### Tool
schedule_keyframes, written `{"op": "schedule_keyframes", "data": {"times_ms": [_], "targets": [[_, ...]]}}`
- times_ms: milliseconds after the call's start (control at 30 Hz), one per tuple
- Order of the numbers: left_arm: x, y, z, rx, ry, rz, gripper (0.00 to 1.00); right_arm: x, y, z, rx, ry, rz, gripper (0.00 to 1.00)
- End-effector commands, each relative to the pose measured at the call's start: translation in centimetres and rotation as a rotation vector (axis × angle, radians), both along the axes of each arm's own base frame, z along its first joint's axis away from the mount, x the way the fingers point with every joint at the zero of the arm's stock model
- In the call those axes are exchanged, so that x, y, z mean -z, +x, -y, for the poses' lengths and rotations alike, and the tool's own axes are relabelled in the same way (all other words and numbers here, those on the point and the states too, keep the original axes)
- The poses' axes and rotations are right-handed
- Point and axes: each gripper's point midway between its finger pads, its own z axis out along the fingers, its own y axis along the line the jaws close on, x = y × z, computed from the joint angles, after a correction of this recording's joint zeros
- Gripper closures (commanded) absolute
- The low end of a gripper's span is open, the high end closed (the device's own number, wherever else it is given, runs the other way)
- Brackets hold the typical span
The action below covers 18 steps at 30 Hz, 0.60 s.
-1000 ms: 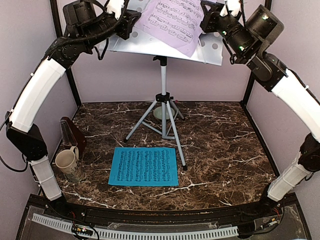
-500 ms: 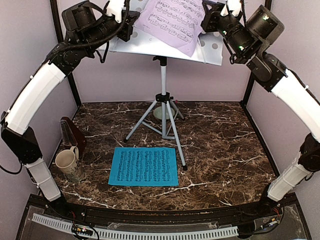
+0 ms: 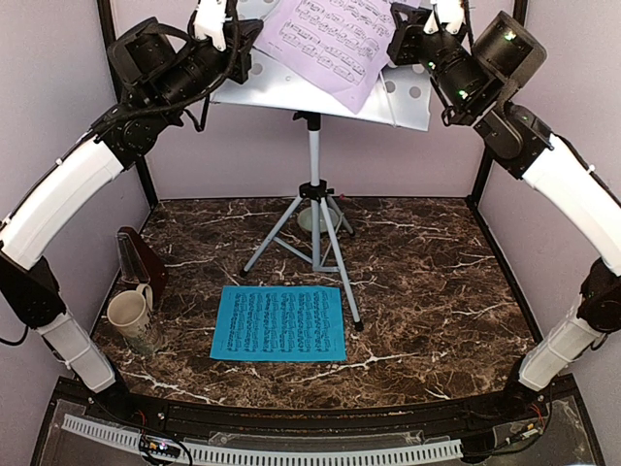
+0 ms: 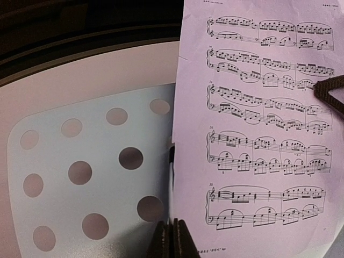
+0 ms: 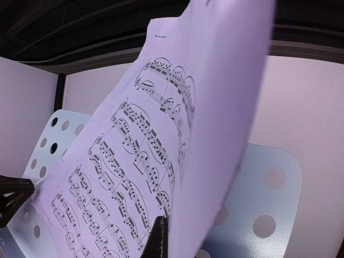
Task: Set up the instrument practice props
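Observation:
The silver tripod music stand (image 3: 313, 155) stands at the back middle, its perforated grey tray (image 3: 281, 92) up high. A lilac sheet (image 3: 330, 44) of printed music hangs in front of the tray, pinched from both sides. My left gripper (image 3: 243, 44) is shut on its left edge (image 4: 172, 228). On the other side my right gripper (image 3: 398, 39) is shut on the sheet's right edge (image 5: 164, 221), where the paper curls. The bright-blue sheet (image 3: 280, 323) lies flat on the table in front of the tripod. The dark-brown metronome (image 3: 136, 260) stands at the left wall.
A cream mug (image 3: 129, 316) sits just in front of the metronome. A small pale-green bowl (image 3: 307, 217) lies behind the tripod's legs. Black frame posts and lilac walls close in the marble table on three sides.
My left gripper has closed onto the lilac sheet's edge, and the left arm has swung up and leftward. The sheet has shifted slightly left. The right arm has hardly moved.

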Motion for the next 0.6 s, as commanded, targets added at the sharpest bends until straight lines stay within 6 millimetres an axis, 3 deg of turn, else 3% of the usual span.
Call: {"op": "schedule_keyframes", "data": {"times_ms": [0,267,567], "targets": [[-5.3,-3.3,-3.7,-0.013,-0.168,0.128,1.0,-1.6,-0.5,1.5,0.021,0.059,0.031,1.0],[-5.1,-3.6,-4.2,-0.028,-0.212,0.164,1.0,-1.7,-0.7,1.6,0.02,0.06,0.032,1.0],[-4.8,-4.7,-3.5,0.03,-0.191,0.213,1.0,-1.9,0.1,-0.2,-0.013,0.044,0.035,1.0]]}}
